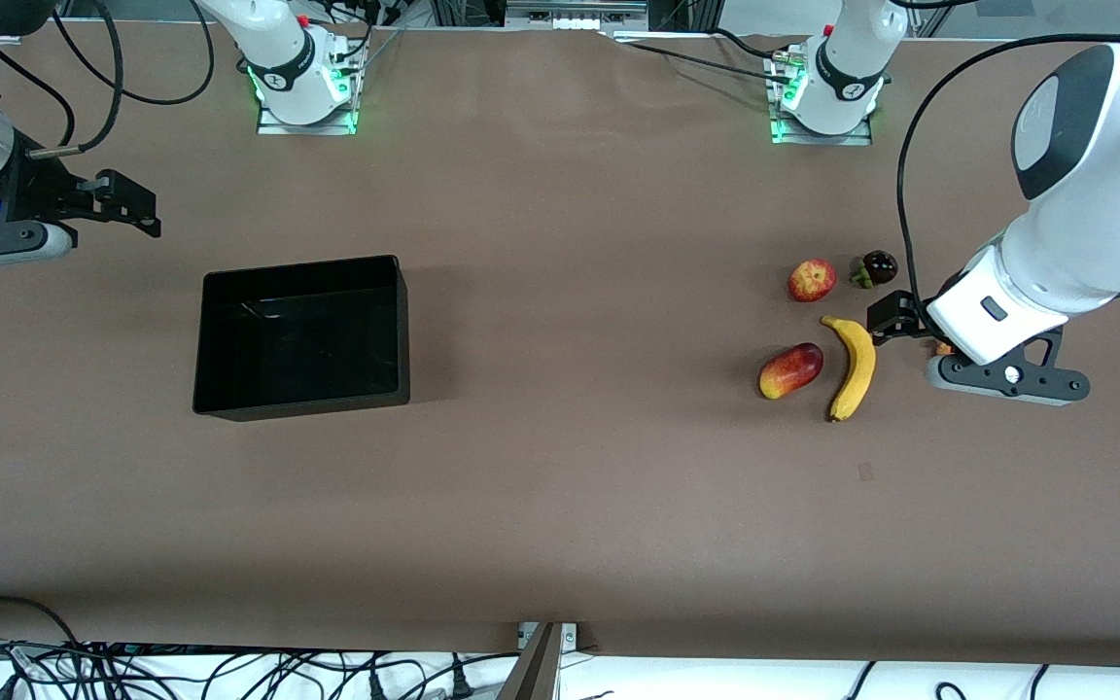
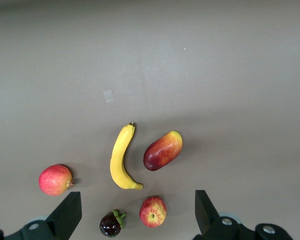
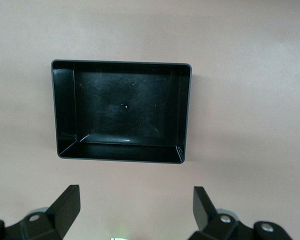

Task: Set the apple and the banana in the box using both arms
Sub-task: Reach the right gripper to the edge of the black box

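The right gripper (image 1: 147, 209) is hovering with its jaws spread wide and holding nothing, over the table near the right arm's end. The box (image 1: 302, 335) is sitting nearby, open and with nothing inside. Toward the left arm's end, the apple (image 1: 812, 280) is lying farther from the front camera than the banana (image 1: 853, 367). The left gripper (image 1: 895, 316) is hanging high above the fruits, jaws wide too.

one box (image 1: 302, 335), one banana (image 1: 853, 367), one apple (image 1: 812, 280), three other fruits (image 1: 790, 370)
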Available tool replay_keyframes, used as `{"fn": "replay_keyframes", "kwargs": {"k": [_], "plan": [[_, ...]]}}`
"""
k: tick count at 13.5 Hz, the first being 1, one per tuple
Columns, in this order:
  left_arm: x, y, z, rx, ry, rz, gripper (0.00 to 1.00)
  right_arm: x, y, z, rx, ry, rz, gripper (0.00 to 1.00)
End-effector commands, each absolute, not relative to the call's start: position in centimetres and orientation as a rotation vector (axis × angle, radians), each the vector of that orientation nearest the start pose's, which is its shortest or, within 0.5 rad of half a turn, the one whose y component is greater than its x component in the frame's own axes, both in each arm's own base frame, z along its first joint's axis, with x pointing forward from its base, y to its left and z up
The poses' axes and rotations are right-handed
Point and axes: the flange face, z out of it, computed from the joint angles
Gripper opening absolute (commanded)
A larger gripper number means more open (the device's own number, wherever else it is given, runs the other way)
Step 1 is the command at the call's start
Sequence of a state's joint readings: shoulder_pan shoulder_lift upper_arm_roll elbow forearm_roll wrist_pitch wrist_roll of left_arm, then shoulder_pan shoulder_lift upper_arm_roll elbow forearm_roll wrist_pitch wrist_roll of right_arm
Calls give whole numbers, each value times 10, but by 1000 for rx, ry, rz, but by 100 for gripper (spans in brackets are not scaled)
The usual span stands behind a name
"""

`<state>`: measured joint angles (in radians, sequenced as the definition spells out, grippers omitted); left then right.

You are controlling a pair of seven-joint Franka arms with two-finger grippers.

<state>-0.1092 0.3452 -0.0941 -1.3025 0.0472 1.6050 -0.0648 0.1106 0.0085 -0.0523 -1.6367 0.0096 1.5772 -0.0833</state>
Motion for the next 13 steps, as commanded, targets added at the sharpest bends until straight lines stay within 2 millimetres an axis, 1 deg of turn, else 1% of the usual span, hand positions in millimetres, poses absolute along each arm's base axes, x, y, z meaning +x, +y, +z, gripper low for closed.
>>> {"fn": "replay_keyframes", "kwargs": {"k": [1, 3, 7, 9, 10, 11, 12, 13], "plan": [[644, -116, 553, -3130, 211, 65, 100, 553, 30, 593, -3124, -216, 132, 100], [644, -123, 552, -3127, 223, 65, 100, 556, 28, 592, -3121, -230, 141, 100], [644, -118, 553, -3125, 213, 64, 100, 555, 28, 586, -3134, -236, 164, 100], [644, -119, 553, -3116, 218, 62, 100, 564, 26, 556, -3136, -232, 203, 100], [644, -120, 554, -3119, 218, 53, 100, 569, 25, 535, -3136, -229, 203, 100], [644, -122, 554, -3117, 223, 53, 100, 576, 17, 513, -3139, -206, 201, 100], [645, -120, 554, -3117, 218, 48, 100, 584, 11, 488, -3143, -190, 204, 100], [644, -114, 559, -3122, 202, 44, 100, 593, 2, 462, -3147, -182, 202, 100]]}}
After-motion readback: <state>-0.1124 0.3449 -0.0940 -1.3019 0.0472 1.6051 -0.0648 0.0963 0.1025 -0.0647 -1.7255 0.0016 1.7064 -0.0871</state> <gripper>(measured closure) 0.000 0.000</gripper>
